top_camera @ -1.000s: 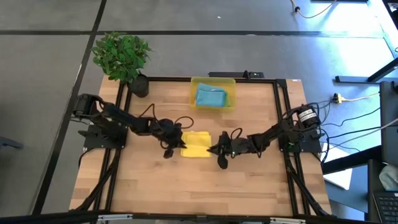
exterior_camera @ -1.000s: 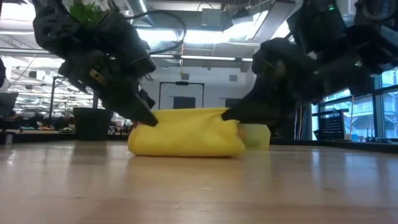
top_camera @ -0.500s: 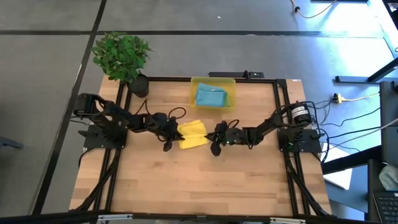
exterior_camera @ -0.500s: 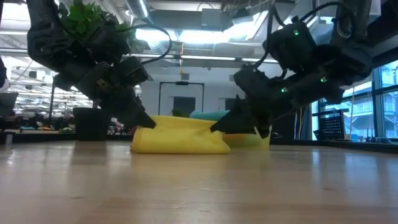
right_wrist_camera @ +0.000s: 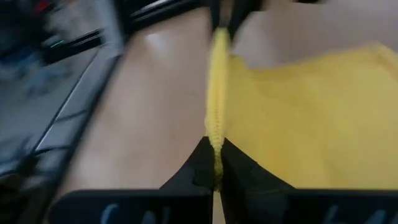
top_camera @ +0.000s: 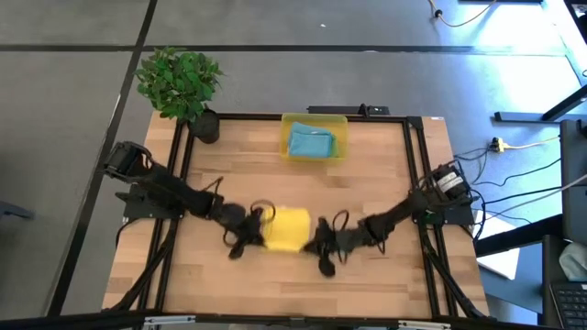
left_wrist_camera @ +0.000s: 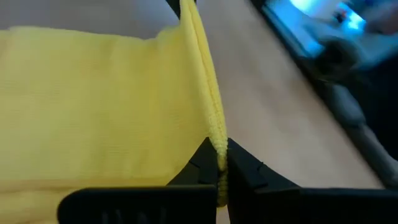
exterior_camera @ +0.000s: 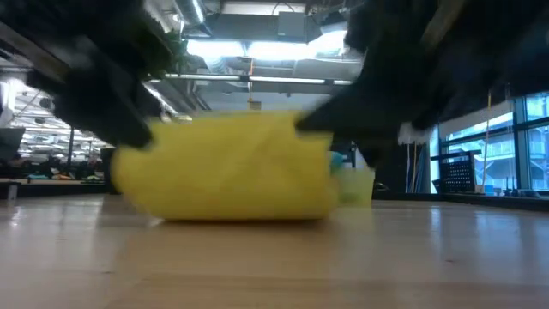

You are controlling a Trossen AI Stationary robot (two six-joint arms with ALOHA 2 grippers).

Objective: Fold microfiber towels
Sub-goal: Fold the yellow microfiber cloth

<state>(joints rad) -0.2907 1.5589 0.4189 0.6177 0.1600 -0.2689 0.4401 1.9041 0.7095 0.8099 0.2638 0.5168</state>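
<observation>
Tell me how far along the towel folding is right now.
Done: one folded teal-blue towel lies in the yellow bin. In hand: the yellow towel, partly folded, pinched at opposite edges by the left gripper and right gripper, jaws shut. Left: finishing this fold and binning it. No other towels are visible.

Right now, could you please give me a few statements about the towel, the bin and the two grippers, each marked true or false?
1. Both grippers are shut on the yellow towel. True: the left gripper and the right gripper each pinch an edge.
2. The yellow bin holds an orange towel. False: it holds a teal-blue towel.
3. The potted plant stands at the table's far left corner. True.
4. The yellow towel lies inside the bin. False: it is out over the wooden table, between the grippers.
</observation>
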